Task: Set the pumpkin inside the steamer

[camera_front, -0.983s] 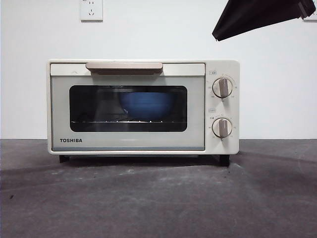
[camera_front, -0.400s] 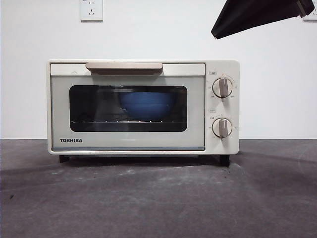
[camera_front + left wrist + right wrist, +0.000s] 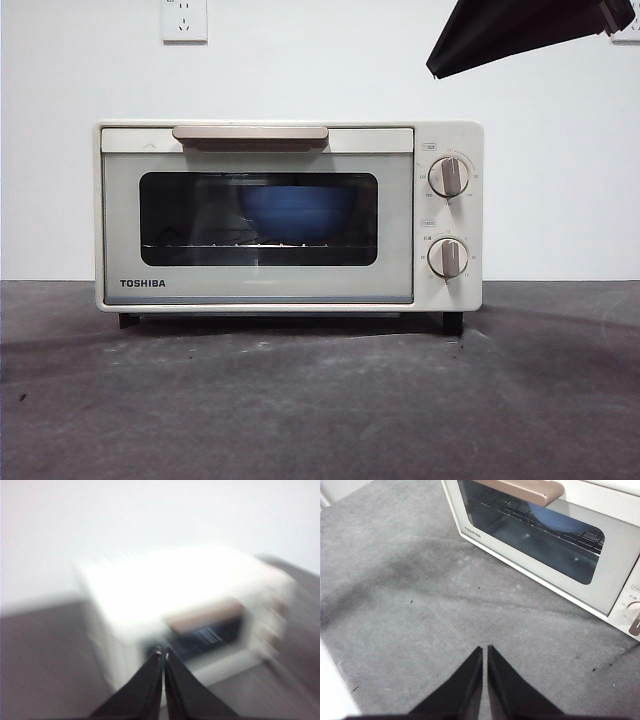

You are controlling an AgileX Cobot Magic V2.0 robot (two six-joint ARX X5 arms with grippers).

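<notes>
The steamer [image 3: 260, 285] is a cream TOSHIBA oven standing in the middle of the grey table with its door closed. It also shows in the right wrist view [image 3: 620, 540] and, blurred, in the left wrist view [image 3: 165, 590]. The pumpkin is out of view in every frame. My right gripper [image 3: 485, 649] is shut and empty, hovering over bare table in front of the steamer. My left gripper [image 3: 163, 655] is shut and empty, up in the air off the steamer's left front corner. A black arm [image 3: 520, 30] shows at the front view's top right corner.
A ribbed blue bowl [image 3: 295, 212] sits on the rack inside the steamer, behind the dark glass. A beige handle [image 3: 250, 134] runs along the door's top and two knobs [image 3: 449, 177] are on the right. A wall outlet [image 3: 185, 18] is above.
The black arm at the top right corner has shifted very slightly. The steamer and the bowl have not moved.
</notes>
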